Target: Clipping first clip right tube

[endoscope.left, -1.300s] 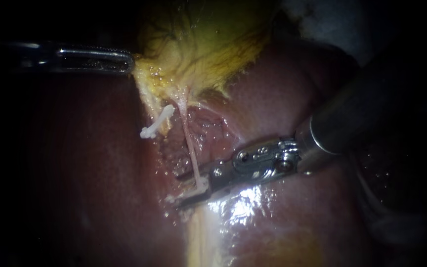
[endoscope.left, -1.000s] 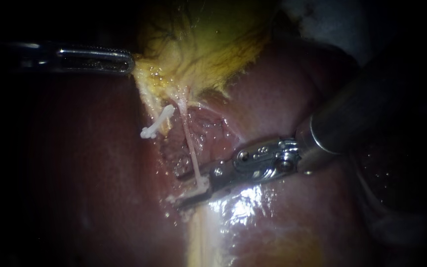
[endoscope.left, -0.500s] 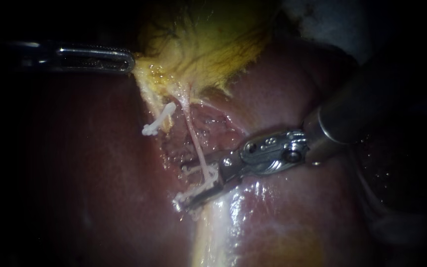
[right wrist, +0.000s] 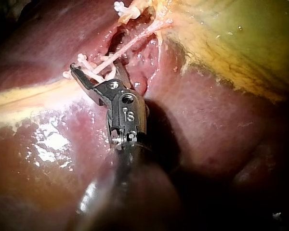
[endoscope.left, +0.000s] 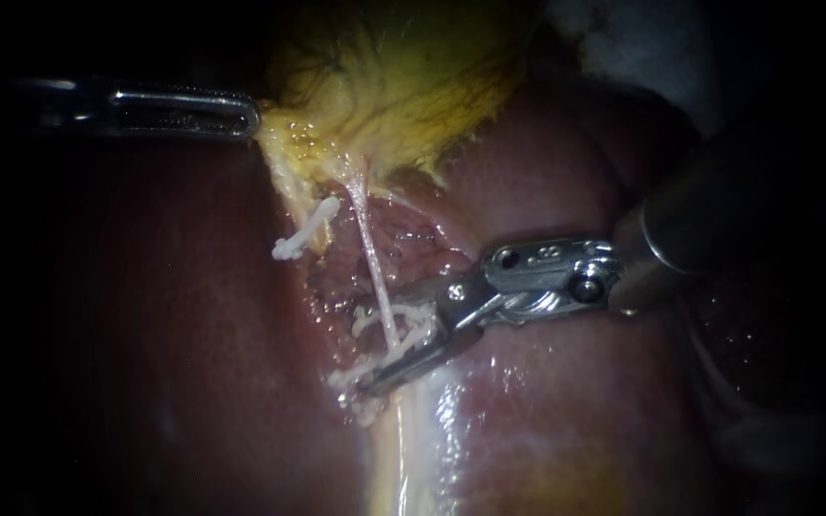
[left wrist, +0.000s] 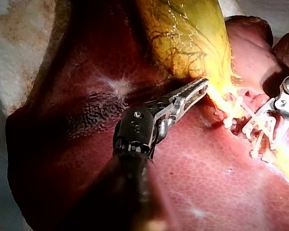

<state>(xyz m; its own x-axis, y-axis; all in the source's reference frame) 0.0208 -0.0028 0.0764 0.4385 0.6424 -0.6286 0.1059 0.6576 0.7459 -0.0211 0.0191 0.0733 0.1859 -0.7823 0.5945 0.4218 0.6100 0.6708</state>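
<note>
Your right instrument point(endoscope.left: 380, 344) has shifted rightward, jaws carrying the open clip point(endoscope.left: 413, 315) astride the right tube point(endoscope.left: 367, 253); left instrument point(endoscope.left: 249, 119) seemingly pinches gallbladder point(endoscope.left: 403, 96) taut.

The endoscope view is dim: light reaches only the middle, on the gallbladder point(endoscope.left: 403, 86) and the liver point(endoscope.left: 547, 191), and the borders are black. Strong glare lies on the wet liver under my right instrument point(endoscope.left: 370, 352), whose clip point(endoscope.left: 417, 336) shines white. Both wrist views are brighter; in the right one a dark shadow lies beside its shaft.
</note>
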